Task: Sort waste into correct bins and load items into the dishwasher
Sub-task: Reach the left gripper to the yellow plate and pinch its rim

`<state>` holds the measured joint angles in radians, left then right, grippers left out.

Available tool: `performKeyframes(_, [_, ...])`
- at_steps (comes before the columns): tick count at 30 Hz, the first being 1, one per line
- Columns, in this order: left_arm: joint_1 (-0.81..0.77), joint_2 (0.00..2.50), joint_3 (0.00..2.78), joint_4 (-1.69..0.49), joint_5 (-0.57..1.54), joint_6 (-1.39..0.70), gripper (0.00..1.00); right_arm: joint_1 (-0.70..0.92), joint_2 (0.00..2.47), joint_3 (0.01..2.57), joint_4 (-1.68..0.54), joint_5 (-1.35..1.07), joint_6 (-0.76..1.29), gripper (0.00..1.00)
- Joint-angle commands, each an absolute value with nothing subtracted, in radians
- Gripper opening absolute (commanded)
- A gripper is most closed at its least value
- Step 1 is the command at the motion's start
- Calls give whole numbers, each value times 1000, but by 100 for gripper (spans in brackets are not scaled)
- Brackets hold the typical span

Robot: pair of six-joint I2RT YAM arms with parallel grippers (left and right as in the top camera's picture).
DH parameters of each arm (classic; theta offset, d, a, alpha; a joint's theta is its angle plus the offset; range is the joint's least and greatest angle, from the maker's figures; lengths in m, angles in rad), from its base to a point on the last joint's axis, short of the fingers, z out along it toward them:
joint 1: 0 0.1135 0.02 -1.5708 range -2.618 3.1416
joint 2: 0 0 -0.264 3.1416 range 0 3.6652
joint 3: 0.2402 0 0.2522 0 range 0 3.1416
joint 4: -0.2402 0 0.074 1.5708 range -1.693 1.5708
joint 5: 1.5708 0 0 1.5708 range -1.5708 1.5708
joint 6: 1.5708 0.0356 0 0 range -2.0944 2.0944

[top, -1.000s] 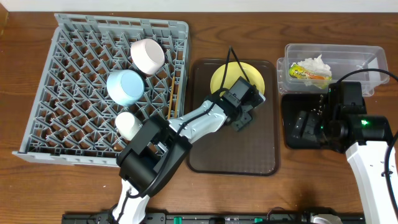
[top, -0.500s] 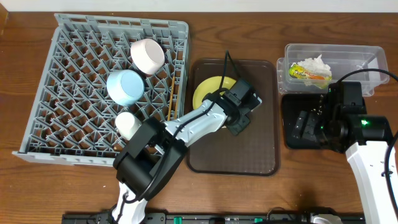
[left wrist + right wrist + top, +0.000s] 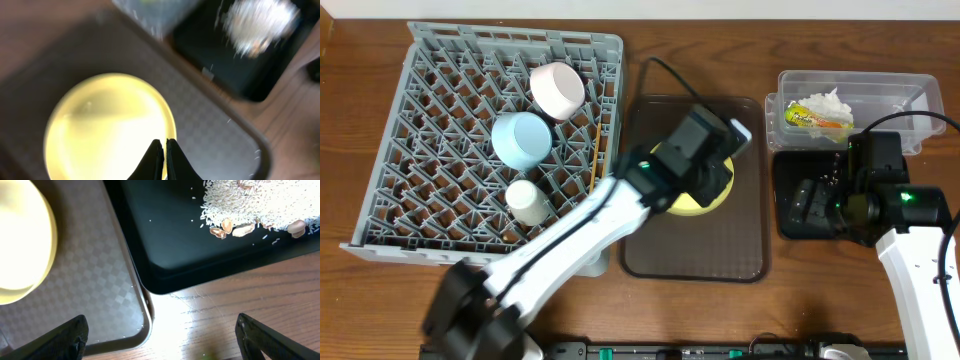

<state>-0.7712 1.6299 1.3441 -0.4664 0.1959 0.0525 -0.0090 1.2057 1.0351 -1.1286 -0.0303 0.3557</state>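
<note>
My left gripper is shut and empty above the round yellow plate, over the middle of the brown serving tray. The grey dish rack at the left holds a white bowl, a light-blue bowl, a small white cup and chopsticks. The clear tub contains the snack wrapper and the tissue. Crumbs lie in the black tray. My right gripper hangs open and empty over that tray's left edge.
The serving tray's right rim runs close beside the black tray, with a narrow strip of wooden table in front of them. The rack's right wall stands just left of the serving tray.
The left gripper shut and rose above the plate. The plate went from the tray's back edge leftward, then to the tray's middle, as the left arm swung. The right arm stayed still.
</note>
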Motion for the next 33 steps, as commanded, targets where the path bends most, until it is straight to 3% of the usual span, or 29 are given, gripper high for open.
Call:
performKeyframes(1, [-713,1527,1338,-470,202,-29,6,-15,1195,1053,-1127,-35,351,92])
performKeyframes(7, [-607,1462,1338,-479,203,-107,6,-15,1195,1053,-1127,-35,351,92])
performKeyframes(12, [-606,1510,1336,-520,202,-106,7,-15,1195,1053,-1126,-35,351,92])
performKeyframes(14, [-617,1541,1333,-535,203,-106,15,-15,1195,1053,-1127,-35,351,92])
performKeyframes(16, [-635,1578,1332,-549,202,-106,17,-15,1195,1053,-1127,-35,351,92])
performKeyframes(17, [-646,1598,1332,-554,202,-106,31,-15,1195,1053,-1127,-35,351,92])
performKeyframes(19, [-667,1637,1332,-559,202,-106,41,-15,1195,1053,-1126,-35,351,92])
performKeyframes(21, [-693,1688,1332,-558,202,-106,67,-15,1195,1053,-1126,-35,351,92])
performKeyframes(23, [-715,1738,1332,-553,202,-107,83,-15,1195,1053,-1126,-35,351,92])
performKeyframes(33, [-789,1952,1332,-485,202,-105,87,-15,1195,1053,-1127,-35,351,92])
